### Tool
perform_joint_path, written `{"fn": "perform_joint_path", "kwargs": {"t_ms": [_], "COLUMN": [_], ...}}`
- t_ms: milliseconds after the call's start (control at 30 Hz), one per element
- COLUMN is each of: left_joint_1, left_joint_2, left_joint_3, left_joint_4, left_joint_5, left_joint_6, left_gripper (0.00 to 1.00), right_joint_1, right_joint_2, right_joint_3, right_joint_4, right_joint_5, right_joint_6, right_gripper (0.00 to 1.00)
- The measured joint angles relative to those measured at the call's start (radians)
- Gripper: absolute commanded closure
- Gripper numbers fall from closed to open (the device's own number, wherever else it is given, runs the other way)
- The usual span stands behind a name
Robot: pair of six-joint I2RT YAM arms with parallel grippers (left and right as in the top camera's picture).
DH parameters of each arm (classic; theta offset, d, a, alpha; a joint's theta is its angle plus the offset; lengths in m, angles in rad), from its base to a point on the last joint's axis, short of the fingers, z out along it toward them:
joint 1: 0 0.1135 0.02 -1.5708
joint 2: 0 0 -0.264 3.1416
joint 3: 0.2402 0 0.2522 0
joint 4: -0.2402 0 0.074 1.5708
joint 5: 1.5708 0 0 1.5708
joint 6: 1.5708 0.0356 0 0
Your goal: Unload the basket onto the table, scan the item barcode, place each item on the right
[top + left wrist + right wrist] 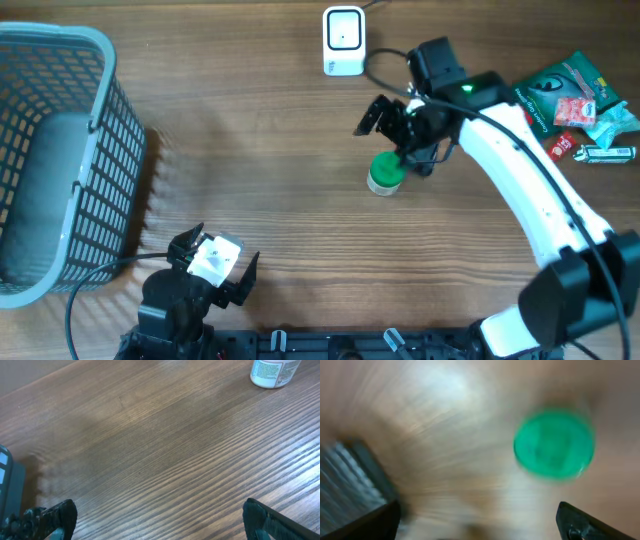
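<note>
The item is a white bottle with a green cap (385, 172), standing upright on the wooden table. The white scanner (343, 40) stands at the far edge, apart from the bottle. My right gripper (400, 135) hovers just behind and above the bottle, open, with nothing between its fingers. The blurred right wrist view shows the green cap (554, 443) from above, ahead of the open right gripper (480, 520). At the near left my left gripper (222, 250) is open and empty. In the left wrist view the bottle (274, 372) stands far ahead of that gripper (160, 520).
A grey mesh basket (110, 60) fills the left side of the table. Several snack packets (570, 90) and a small tube (608, 153) lie at the right edge. The scanner's cable runs off the far edge.
</note>
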Motion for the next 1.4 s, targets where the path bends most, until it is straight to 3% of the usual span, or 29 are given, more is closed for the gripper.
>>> {"fn": "perform_joint_path", "kwargs": {"t_ms": [100, 167, 300, 400, 600, 700, 733, 900, 1067, 1200, 1233, 1267, 1300, 1400], "left_joint_1": [0.0, 0.0, 0.0, 0.0, 0.0, 0.0, 0.0, 0.0, 0.0, 0.0, 0.0, 0.0, 0.0, 0.0], "left_joint_2": [0.0, 0.0, 0.0, 0.0, 0.0, 0.0, 0.0, 0.0, 0.0, 0.0, 0.0, 0.0, 0.0, 0.0], "left_joint_3": [0.0, 0.0, 0.0, 0.0, 0.0, 0.0, 0.0, 0.0, 0.0, 0.0, 0.0, 0.0, 0.0, 0.0], "left_joint_4": [0.0, 0.0, 0.0, 0.0, 0.0, 0.0, 0.0, 0.0, 0.0, 0.0, 0.0, 0.0, 0.0, 0.0], "left_joint_5": [0.0, 0.0, 0.0, 0.0, 0.0, 0.0, 0.0, 0.0, 0.0, 0.0, 0.0, 0.0, 0.0, 0.0], "left_joint_6": [0.0, 0.0, 0.0, 0.0, 0.0, 0.0, 0.0, 0.0, 0.0, 0.0, 0.0, 0.0, 0.0, 0.0], "left_gripper": [0.0, 0.0, 0.0, 0.0, 0.0, 0.0, 0.0, 0.0, 0.0, 0.0, 0.0, 0.0, 0.0, 0.0], "right_joint_1": [0.0, 0.0, 0.0, 0.0, 0.0, 0.0, 0.0, 0.002, 0.008, 0.009, 0.009, 0.009, 0.009, 0.009], "right_joint_2": [-0.006, -0.002, 0.033, 0.093, 0.253, 0.332, 0.334, 0.334, 0.334, 0.335, 0.335, 0.335, 0.336, 0.34], "right_joint_3": [-0.005, -0.006, -0.006, -0.007, -0.007, -0.016, -0.016, -0.015, -0.014, -0.008, -0.005, -0.003, 0.001, 0.034], "right_joint_4": [-0.028, -0.037, -0.036, -0.022, -0.02, -0.018, -0.016, -0.009, 0.002, 0.041, 0.058, 0.074, 0.077, 0.019], "right_joint_5": [0.05, 0.059, 0.067, 0.066, 0.08, 0.135, 0.143, 0.185, 0.197, 0.205, 0.208, 0.211, 0.213, 0.216], "right_joint_6": [-0.524, -0.723, -0.953, -1.018, -1.028, -0.959, -0.93, -0.738, -0.558, -0.436, -0.415, -0.398, -0.377, -0.353], "right_gripper": [0.0, 0.0, 0.0, 0.0, 0.0, 0.39, 0.44, 0.45, 0.43, 0.36, 0.32, 0.2, 0.0, 0.0]}}
